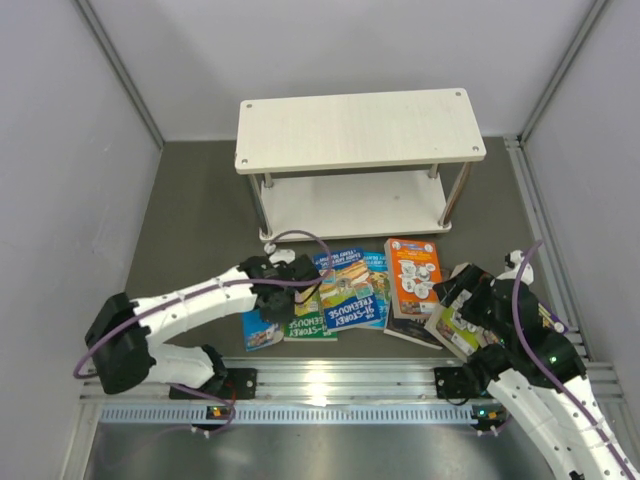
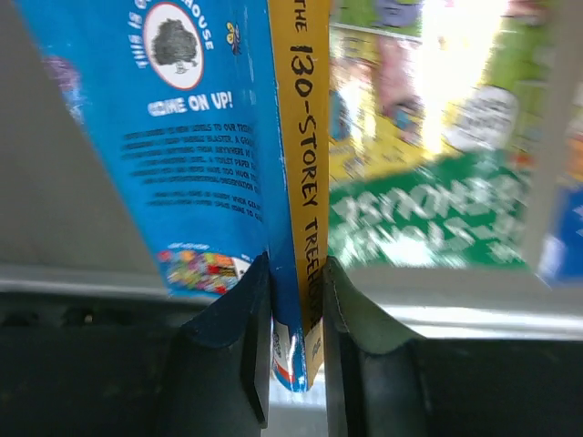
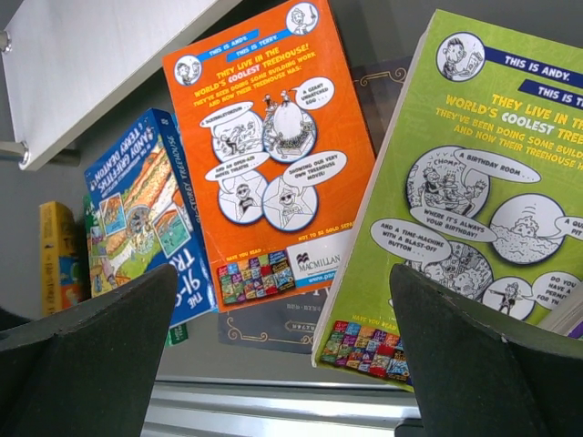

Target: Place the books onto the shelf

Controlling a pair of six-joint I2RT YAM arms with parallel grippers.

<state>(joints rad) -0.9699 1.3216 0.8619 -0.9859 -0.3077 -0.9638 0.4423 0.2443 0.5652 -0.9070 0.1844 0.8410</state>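
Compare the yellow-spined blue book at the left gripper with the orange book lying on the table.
The blue book has a blue back cover and a yellow spine; the orange book is orange. The blue book is pinched in the left gripper, spine towards the wrist camera; the orange book lies flat, back cover up, untouched. Both are thin Treehouse paperbacks with cartoon art.

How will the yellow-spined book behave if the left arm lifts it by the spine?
Likely fairly stiff: the left fingers pinch the yellow-spined book on its bound spine. The shiny cover may slip a little. Gripped near one end, the thin paperback will probably tilt, and its covers may fan open.
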